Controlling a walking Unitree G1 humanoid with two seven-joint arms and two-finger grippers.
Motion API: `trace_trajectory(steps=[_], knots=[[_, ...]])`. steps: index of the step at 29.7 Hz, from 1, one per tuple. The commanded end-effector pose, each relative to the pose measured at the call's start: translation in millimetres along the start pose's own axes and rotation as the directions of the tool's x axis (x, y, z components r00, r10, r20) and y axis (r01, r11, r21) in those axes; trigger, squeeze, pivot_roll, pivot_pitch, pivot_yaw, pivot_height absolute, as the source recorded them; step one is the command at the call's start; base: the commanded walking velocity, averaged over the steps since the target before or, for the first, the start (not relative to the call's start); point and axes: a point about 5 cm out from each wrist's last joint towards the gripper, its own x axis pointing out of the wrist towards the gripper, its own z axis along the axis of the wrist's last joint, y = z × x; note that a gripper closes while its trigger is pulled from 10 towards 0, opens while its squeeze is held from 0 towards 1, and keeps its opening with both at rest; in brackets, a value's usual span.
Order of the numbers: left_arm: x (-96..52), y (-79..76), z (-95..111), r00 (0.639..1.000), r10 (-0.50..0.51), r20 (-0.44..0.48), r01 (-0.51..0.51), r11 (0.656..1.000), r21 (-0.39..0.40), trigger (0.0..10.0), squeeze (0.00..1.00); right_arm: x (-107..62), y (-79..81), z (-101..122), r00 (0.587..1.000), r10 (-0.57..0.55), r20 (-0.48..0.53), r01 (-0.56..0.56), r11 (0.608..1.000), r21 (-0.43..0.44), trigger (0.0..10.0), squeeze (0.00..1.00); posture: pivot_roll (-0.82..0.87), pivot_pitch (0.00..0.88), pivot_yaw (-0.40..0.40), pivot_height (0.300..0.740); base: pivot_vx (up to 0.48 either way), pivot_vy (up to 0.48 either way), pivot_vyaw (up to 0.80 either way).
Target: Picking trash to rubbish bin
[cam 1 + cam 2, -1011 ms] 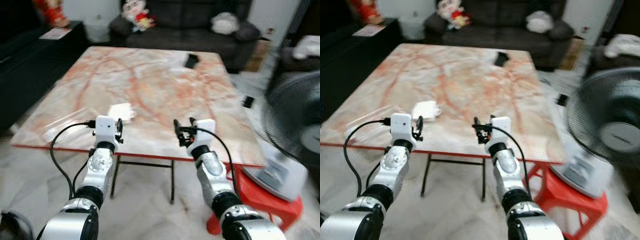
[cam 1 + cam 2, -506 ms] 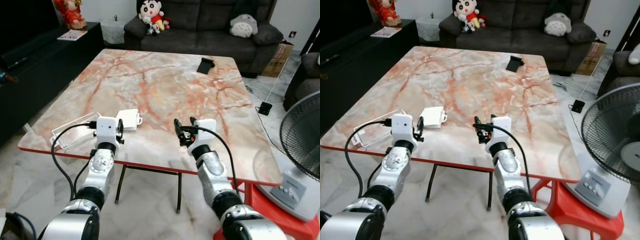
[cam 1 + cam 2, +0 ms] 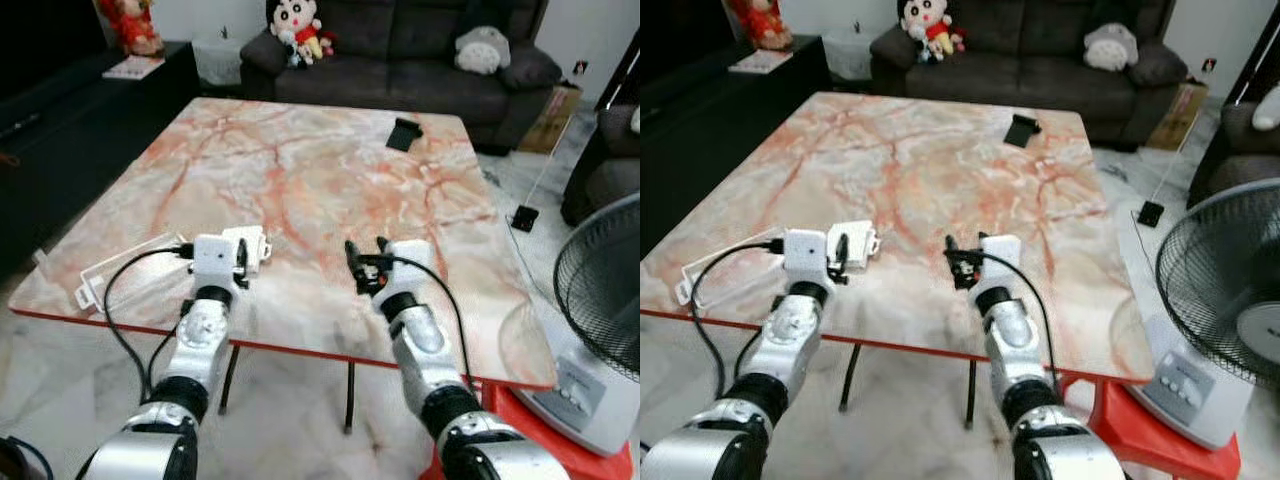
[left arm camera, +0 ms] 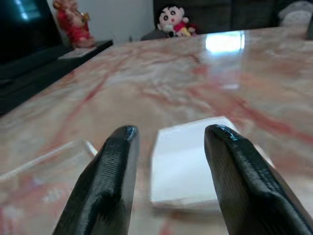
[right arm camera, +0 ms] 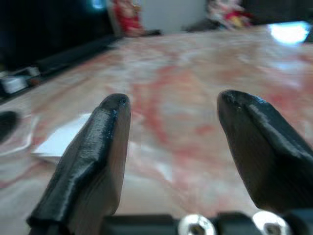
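Now both arms hover over the marble table's [image 3: 420, 340] near edge. Left gripper [image 4: 171, 161], fingers parted, faces the white box [image 3: 247, 246] at 12 o'clock; right gripper [image 3: 362, 262] spread, empty. Clear tray [image 3: 110, 275] at 9 o'clock.

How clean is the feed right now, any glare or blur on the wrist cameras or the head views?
Left wrist view: bright window glare on the far marble tabletop; white plastic box and black fingers soft but readable. Right wrist view: blurrier overall, fingers close and out of focus. Head views: mild softness, the fan at the right edge slightly smeared.
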Motion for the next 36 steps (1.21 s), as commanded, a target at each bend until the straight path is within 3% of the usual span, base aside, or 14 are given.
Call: trace_trajectory(steps=[1, 11, 19, 22, 36], knots=[[1.1, -12.5, 3.9, 0.999, -0.031, 0.015, 0.032, 0.999, -0.014, 10.0, 0.00, -1.5, -10.3, 4.5, 0.999, -0.030, 0.021, 0.031, 0.999, -0.010, 10.0, 0.00, 0.06, 0.000, -0.017, 0.740, 0.319, 0.000, 0.00], [2.4, -18.0, 5.6, 0.999, -0.052, 0.015, 0.052, 0.999, -0.011, 10.0, 0.00, -4.1, -13.7, 2.3, 0.999, -0.044, 0.011, 0.044, 0.999, -0.011, 10.0, 0.00, 0.05, 0.000, -0.014, 0.740, 0.318, 0.000, 0.00], [3.2, -16.7, 8.1, 0.999, -0.037, 0.025, 0.038, 0.999, -0.017, 10.0, 0.00, -4.7, -11.8, 3.1, 1.000, -0.019, 0.013, 0.020, 0.997, -0.080, 10.0, 0.00, 0.05, 0.000, -0.019, 0.740, 0.319, 0.000, 0.30], [2.8, -16.7, 7.6, 0.999, -0.035, 0.023, 0.035, 0.999, -0.018, 10.0, 0.00, -5.3, -12.6, 0.9, 1.000, -0.030, 0.002, 0.030, 0.998, -0.048, 10.0, 0.00, 0.05, 0.000, -0.023, 0.740, 0.319, 0.000, 0.44], [3.2, -18.1, 8.4, 0.999, -0.036, 0.022, 0.037, 0.999, -0.017, 10.0, 0.00, -8.0, -16.4, -1.9, 0.999, -0.042, -0.017, 0.041, 0.997, -0.072, 10.0, 0.00, 0.05, 0.000, -0.022, 0.740, 0.318, 0.000, 0.00]])
